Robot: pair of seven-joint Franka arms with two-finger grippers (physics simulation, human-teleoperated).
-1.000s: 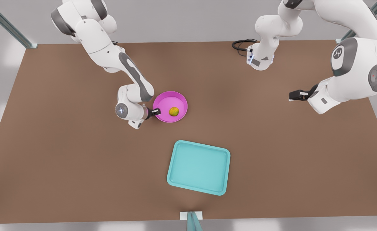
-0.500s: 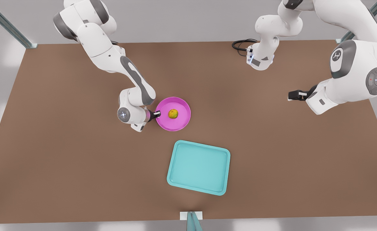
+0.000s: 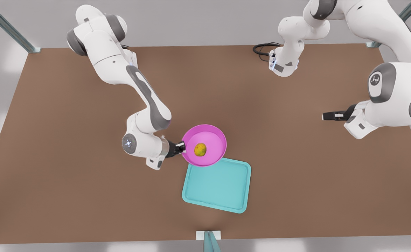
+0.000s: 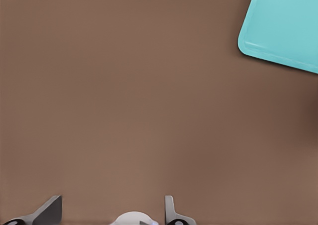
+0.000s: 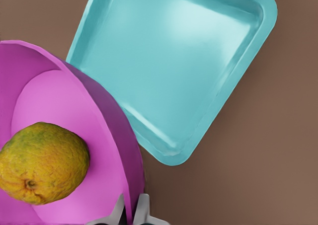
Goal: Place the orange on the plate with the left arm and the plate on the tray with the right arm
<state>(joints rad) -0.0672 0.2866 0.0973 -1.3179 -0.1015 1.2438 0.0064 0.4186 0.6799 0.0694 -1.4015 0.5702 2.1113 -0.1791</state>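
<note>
The right gripper is clamped on the rim of the plate, fingers pinching its wall. The orange rests inside the plate, which overlaps the tray at one edge. The left gripper waits well apart over the table, its fingers spread and holding nothing.

A small mottled yellow-orange orange sits inside a round magenta plate; the plate overlaps the far edge of a rectangular turquoise tray lying flat.
</note>
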